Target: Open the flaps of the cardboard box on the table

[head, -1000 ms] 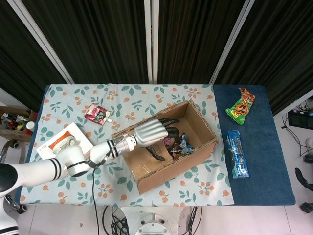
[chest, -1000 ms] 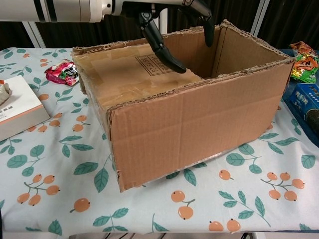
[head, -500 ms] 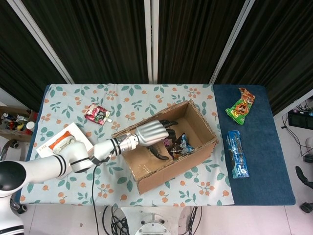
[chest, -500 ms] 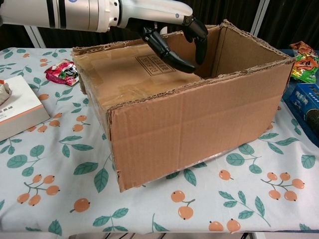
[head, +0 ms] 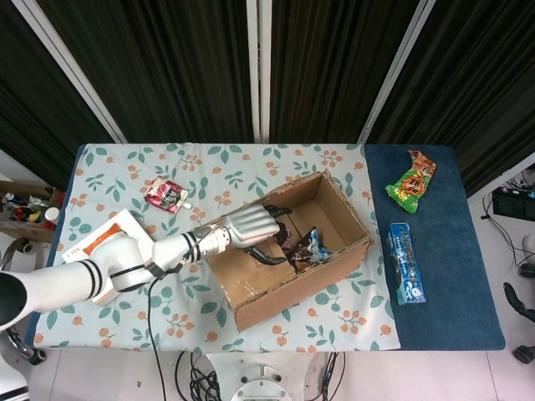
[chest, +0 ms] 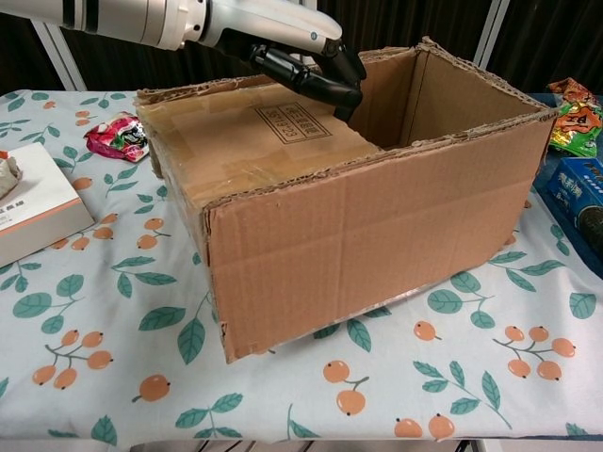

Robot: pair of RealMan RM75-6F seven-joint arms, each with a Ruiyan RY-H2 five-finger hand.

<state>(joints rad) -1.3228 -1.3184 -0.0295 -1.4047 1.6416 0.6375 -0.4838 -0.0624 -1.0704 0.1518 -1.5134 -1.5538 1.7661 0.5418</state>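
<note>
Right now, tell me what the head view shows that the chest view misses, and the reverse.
Only the head view shows the snack packets inside the cardboard box and the whole blue packet on the dark cloth. Only the chest view shows the printed label on the folded-in flap. Both show the left hand over that flap and the pink pouch.

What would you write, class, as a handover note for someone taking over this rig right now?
Left hand: over the brown cardboard box, fingers curled at the edge of the folded-in flap; whether it grips the flap is unclear.
Right hand: not in view.
Box: mid-table on the floral tablecloth, snack packets inside.
Done: right end open.
Left: raise the folded-in flap.
</note>
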